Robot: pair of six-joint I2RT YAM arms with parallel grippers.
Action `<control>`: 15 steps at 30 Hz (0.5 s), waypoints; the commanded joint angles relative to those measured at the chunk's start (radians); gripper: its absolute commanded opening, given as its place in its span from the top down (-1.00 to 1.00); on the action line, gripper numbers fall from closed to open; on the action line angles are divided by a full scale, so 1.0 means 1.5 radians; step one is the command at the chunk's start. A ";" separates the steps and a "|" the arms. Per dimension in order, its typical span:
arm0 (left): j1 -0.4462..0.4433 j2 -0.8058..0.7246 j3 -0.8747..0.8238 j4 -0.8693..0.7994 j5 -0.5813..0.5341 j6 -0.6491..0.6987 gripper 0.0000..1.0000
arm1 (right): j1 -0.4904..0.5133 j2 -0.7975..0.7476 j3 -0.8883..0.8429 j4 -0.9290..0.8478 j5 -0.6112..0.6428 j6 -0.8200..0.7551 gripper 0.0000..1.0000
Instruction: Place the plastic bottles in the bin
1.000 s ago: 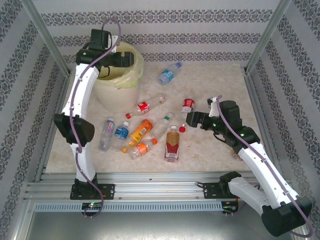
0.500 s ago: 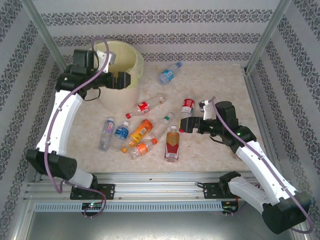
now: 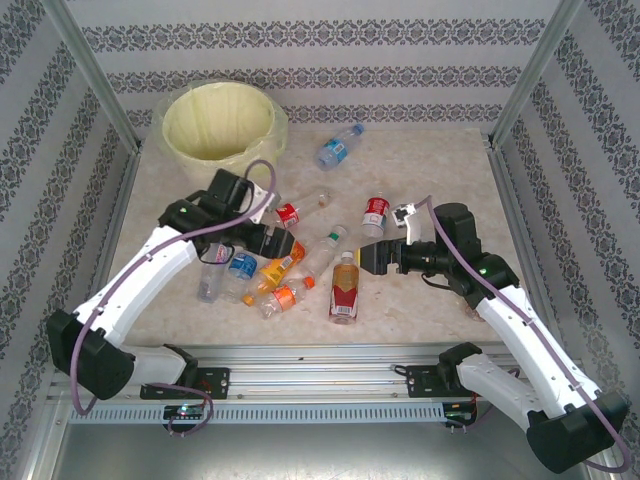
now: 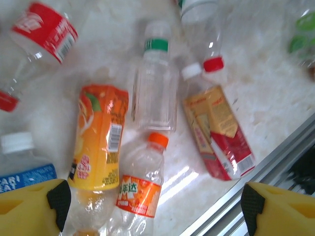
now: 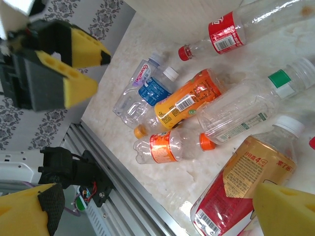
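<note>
The bin (image 3: 170, 135), a white bucket with a pale yellow liner, stands at the back left. Several plastic bottles lie mid-table: an orange one (image 3: 280, 262), a clear one with an orange label (image 3: 283, 297), a green-capped clear one (image 3: 320, 250) and an amber one with a red label (image 3: 344, 288). My left gripper (image 3: 283, 243) hovers open over this cluster. Its wrist view has the orange-label bottle (image 4: 140, 189) and the orange bottle (image 4: 98, 137) between the yellow fingers (image 4: 29, 209). My right gripper (image 3: 368, 257) is open well above the amber bottle (image 5: 236, 196).
More bottles lie around: a blue-label one (image 3: 340, 147) far back, two red-label ones (image 3: 290, 212) (image 3: 375, 211), and two clear ones (image 3: 240, 268) (image 3: 212, 268) at the left. The metal rail (image 3: 320, 365) borders the near edge. Free tabletop lies at the right.
My left arm has swung from above the bin down and forward to the bottle cluster, its jaws narrowing a little. My right gripper has edged left toward the amber bottle.
</note>
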 commanded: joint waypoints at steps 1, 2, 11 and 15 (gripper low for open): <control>-0.042 0.022 -0.017 -0.022 -0.049 -0.005 -0.76 | 0.006 -0.008 0.021 -0.019 0.017 -0.021 -0.97; -0.054 0.031 -0.021 -0.026 -0.051 0.000 -0.73 | 0.006 -0.009 0.021 -0.021 0.021 -0.021 -0.97; -0.136 0.127 -0.041 -0.032 -0.074 0.038 -0.57 | 0.007 -0.014 0.017 -0.027 0.036 -0.019 -0.97; -0.161 0.170 -0.041 -0.039 -0.097 0.017 -0.56 | 0.007 -0.016 0.014 -0.025 0.040 -0.019 -0.96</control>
